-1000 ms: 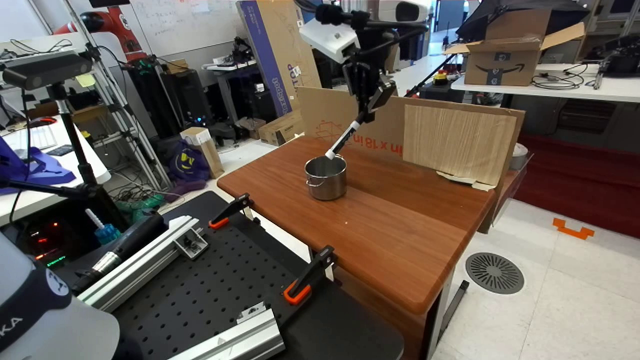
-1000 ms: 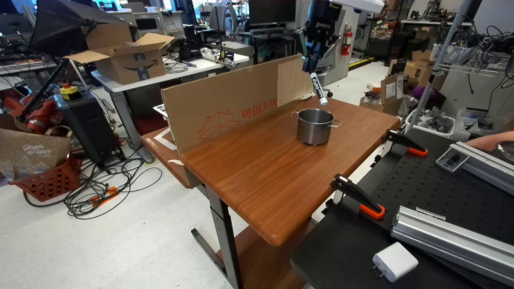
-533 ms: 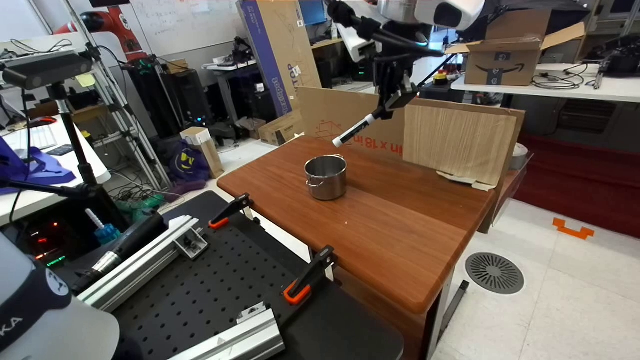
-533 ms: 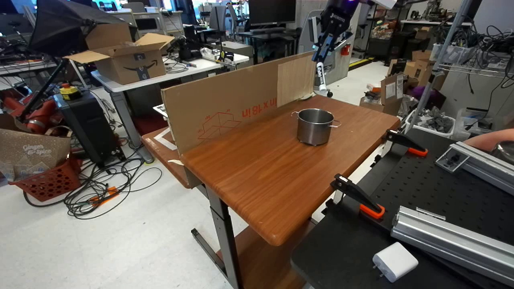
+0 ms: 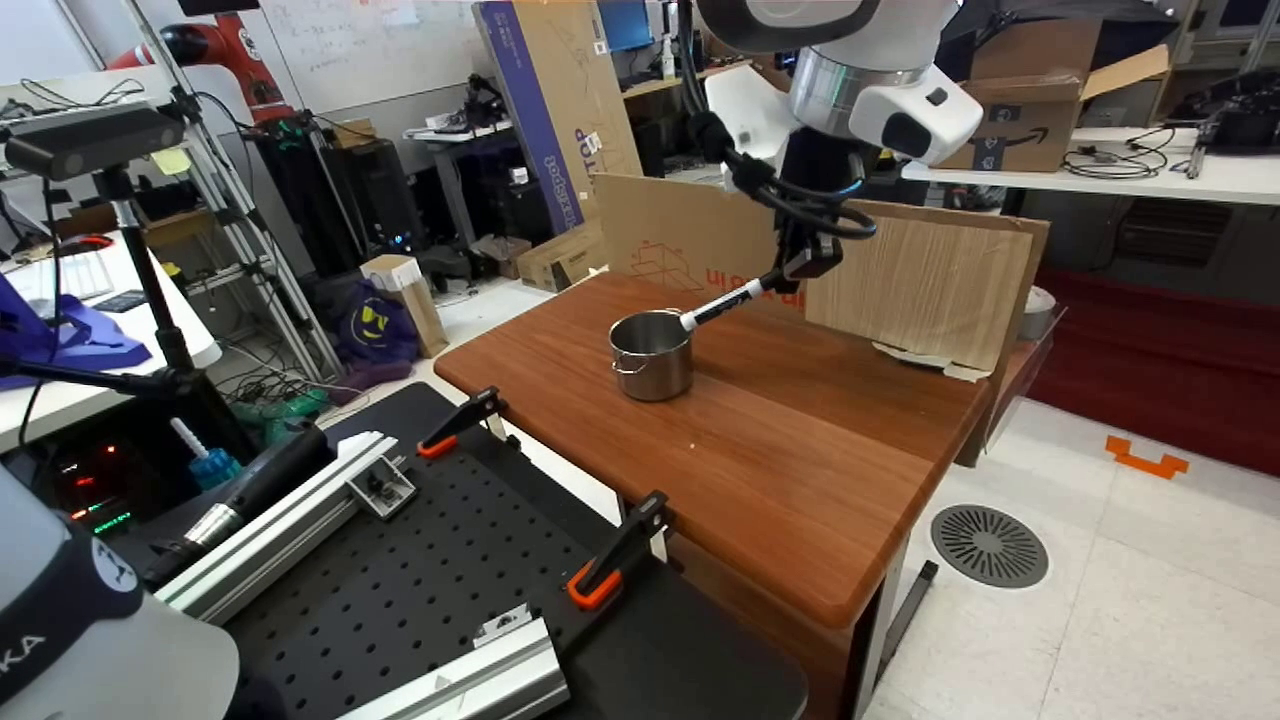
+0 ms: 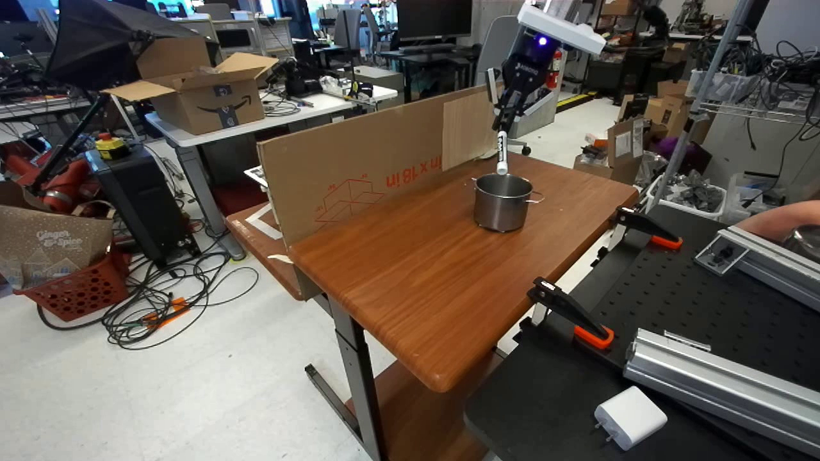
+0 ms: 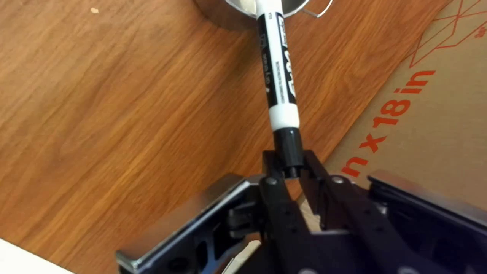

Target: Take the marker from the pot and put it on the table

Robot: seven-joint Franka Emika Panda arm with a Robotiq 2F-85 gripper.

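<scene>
My gripper (image 7: 291,161) is shut on the black cap end of the marker (image 7: 277,64), a black and white pen. In an exterior view the gripper (image 5: 778,284) is above the table, right of the pot, and the marker (image 5: 725,304) slants down towards the pot's rim. The marker's white free end overlaps the rim of the silver pot (image 5: 655,372); I cannot tell whether they touch. In an exterior view the marker (image 6: 502,152) hangs from the gripper (image 6: 502,129) at the far rim of the pot (image 6: 500,212). The pot stands upright on the reddish-brown table (image 5: 800,470).
A cardboard sheet (image 6: 365,153) stands upright along the table's back edge, close to the gripper. A black perforated board (image 5: 400,560) adjoins the table's front, with clamps (image 5: 625,545) at the edge. Large boxes stand behind.
My gripper has carried the marker from above the pot towards the cardboard sheet, then lowered it. The marker is more slanted now. The pot has not moved.
</scene>
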